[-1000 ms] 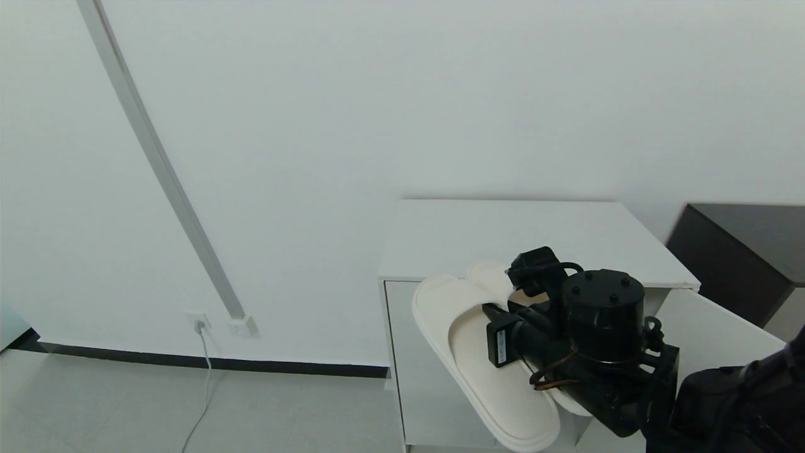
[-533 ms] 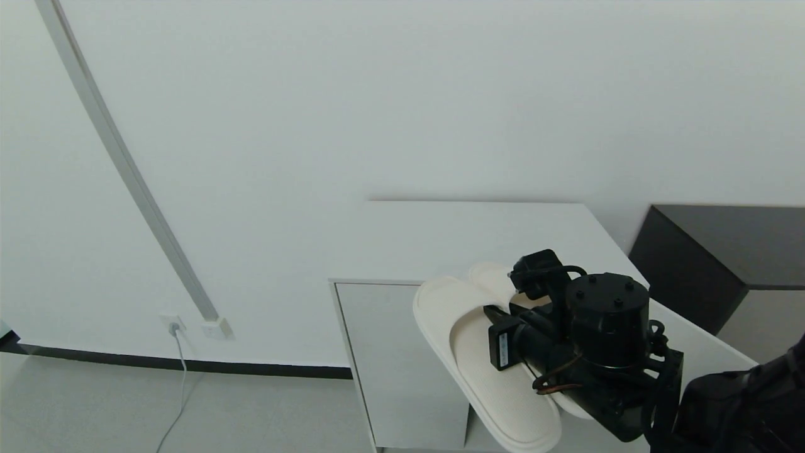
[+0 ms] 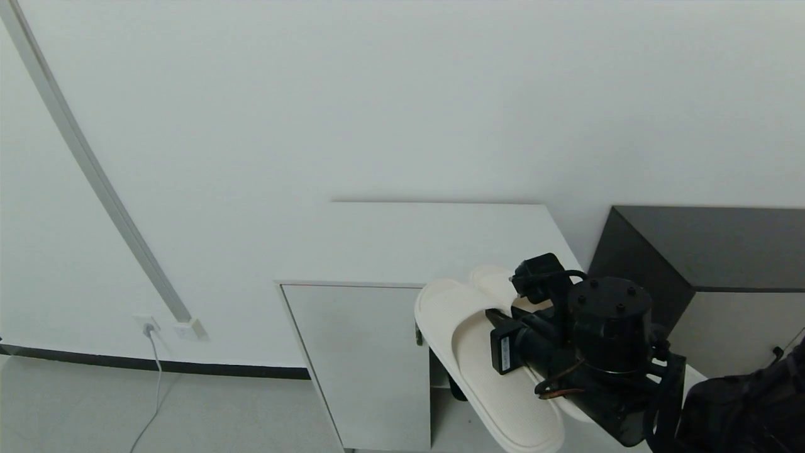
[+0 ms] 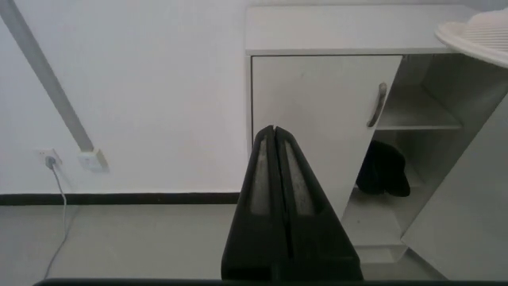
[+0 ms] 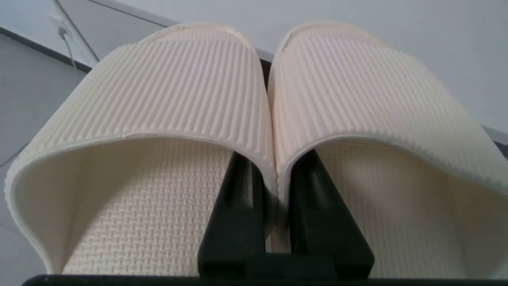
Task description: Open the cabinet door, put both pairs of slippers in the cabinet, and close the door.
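My right gripper (image 5: pixel 274 181) is shut on a pair of cream slippers (image 5: pixel 262 103), pinching their two inner walls together. In the head view the cream slippers (image 3: pixel 478 352) hang in front of the white cabinet (image 3: pixel 434 239), toes pointing at its upper front edge. The cabinet's left door (image 4: pixel 317 119) is shut and its right door (image 4: pixel 468 222) stands open. Inside I see a shelf (image 4: pixel 417 119) and, below it, a dark object (image 4: pixel 383 168) that I cannot identify. My left gripper (image 4: pixel 275 137) is shut and holds nothing, some way in front of the left door.
A dark cabinet (image 3: pixel 710 251) stands close to the right of the white one. On the wall to the left are a slanted grey strip (image 3: pixel 94 170) and a socket (image 3: pixel 146 326) with a cable running to the floor. Bare floor lies left of the cabinet.
The head camera has moved: cabinet, wall strip and socket slid left in the picture and more of the dark cabinet came in. The right arm with the slippers keeps its place in the picture.
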### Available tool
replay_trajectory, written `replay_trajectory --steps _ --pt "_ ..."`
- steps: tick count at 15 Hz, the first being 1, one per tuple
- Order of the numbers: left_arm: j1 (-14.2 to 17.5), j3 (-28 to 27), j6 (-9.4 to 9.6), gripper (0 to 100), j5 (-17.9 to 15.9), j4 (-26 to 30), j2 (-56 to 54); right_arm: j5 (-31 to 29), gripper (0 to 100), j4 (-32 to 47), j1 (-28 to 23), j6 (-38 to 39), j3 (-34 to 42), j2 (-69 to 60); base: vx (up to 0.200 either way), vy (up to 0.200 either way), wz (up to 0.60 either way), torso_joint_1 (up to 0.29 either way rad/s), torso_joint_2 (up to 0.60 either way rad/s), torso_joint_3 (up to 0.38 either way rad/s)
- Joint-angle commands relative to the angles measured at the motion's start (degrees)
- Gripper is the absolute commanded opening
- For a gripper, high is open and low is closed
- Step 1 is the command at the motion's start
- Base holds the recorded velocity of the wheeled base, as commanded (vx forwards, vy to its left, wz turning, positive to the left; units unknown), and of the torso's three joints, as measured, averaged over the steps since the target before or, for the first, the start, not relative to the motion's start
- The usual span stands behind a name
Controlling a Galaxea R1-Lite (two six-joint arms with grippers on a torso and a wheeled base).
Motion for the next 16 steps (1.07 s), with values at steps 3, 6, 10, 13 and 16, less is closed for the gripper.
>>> replay_trajectory --steps 3,6,10,13,16 --pt "0.0 0.0 -0.01 0 0.0 0.0 0.0 0.0 0 -0.4 0.2 0.0 0.5 -0.4 0.0 0.0 0.0 0.0 0.0 0.0" --pt "0.0 0.0 -0.1 0 0.0 0.0 0.0 0.0 0 -1.3 0.2 -0.7 1.6 -0.8 0.0 0.0 0.0 0.0 0.0 0.0" --pt "0.0 0.0 -0.19 0 0.1 0.0 0.0 0.0 0 -1.7 0.2 -0.8 2.0 -0.9 0.0 0.0 0.0 0.0 0.0 0.0" --pt "0.0 0.0 -0.19 0 0.1 0.0 0.0 0.0 0 -1.7 1.3 -0.7 4.2 -2.4 0.0 0.0 0.0 0.0 0.0 0.0" --pt "0.0 0.0 -0.19 0 0.1 0.0 0.0 0.0 0 -5.5 1.7 -0.8 7.4 -2.3 0.0 0.0 0.0 0.0 0.0 0.0"
